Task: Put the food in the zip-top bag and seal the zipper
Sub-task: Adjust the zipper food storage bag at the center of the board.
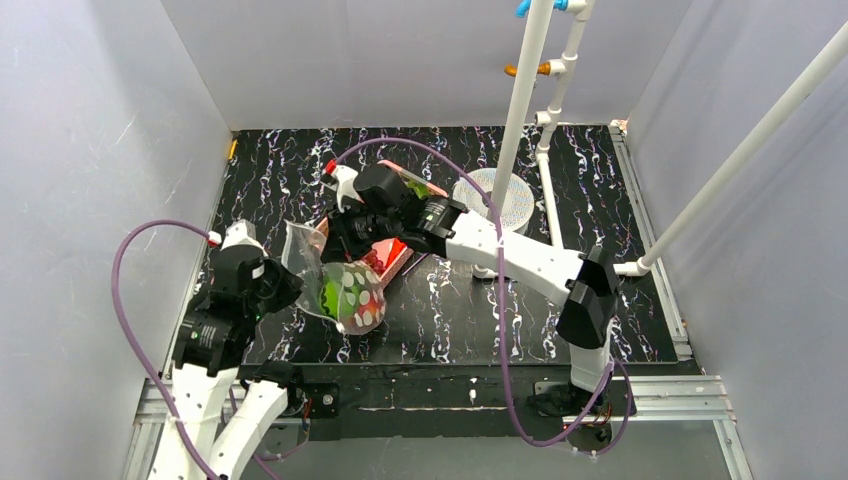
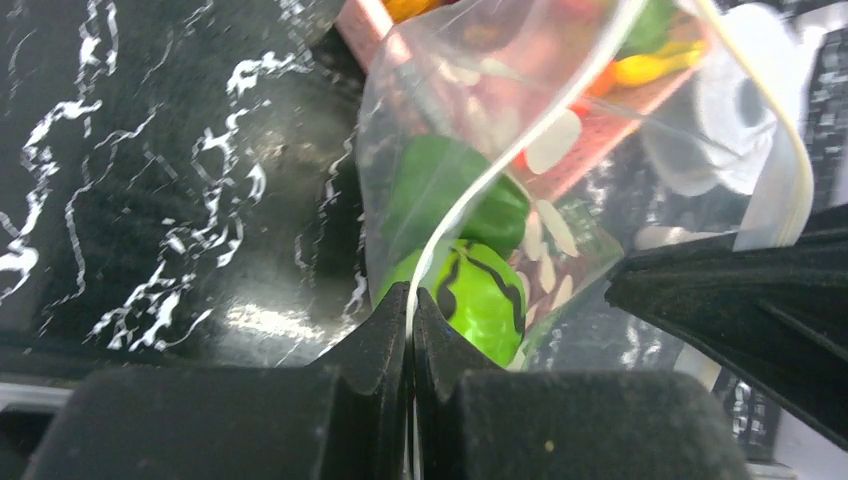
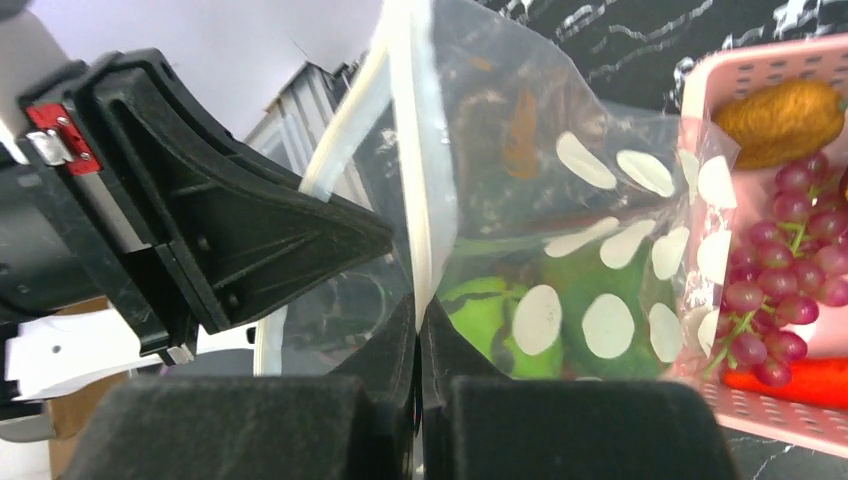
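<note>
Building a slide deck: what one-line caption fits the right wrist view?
Right claw pinches the dotted zip-top bag holding green food, beside the pink basket of grapes.

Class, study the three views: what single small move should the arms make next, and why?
Probably the right gripper should release the zip-top bag and reach for the grapes. The left gripper also pinches the rim, green food shows inside, and the grapes and other food lie in the pink basket.

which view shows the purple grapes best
Right wrist: the grapes lie sharp and close in the pink basket. In top external the right arm covers some of them; left wrist shows only blurred colours through the zip-top bag.
</note>
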